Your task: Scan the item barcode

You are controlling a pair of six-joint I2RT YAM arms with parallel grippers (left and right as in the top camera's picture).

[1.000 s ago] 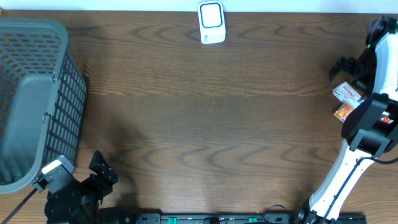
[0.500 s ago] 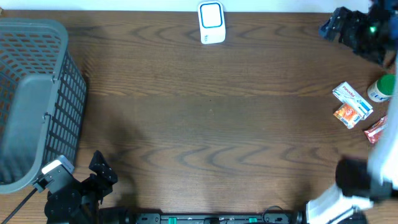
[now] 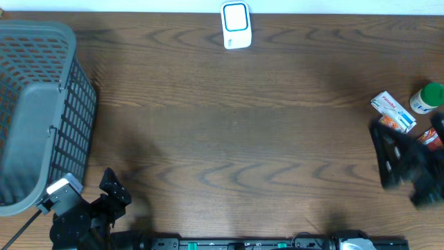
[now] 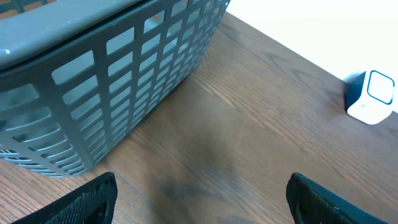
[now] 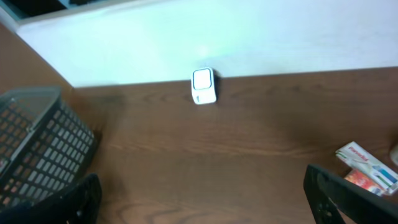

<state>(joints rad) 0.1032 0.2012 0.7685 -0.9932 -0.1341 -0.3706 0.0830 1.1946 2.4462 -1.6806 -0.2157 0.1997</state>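
the right gripper has swung from the table's far edge to the near right, blurred, jaws spread wide, holding nothing. the white box lies just ahead of it, the scanner well beyond, leftward. the left gripper gapes empty beside the basket.

Right arm's on the move: its fingers have swung off the far corner, now a dark blur high over the counter's right edge, leaving the white box and green-capped bottle uncovered.
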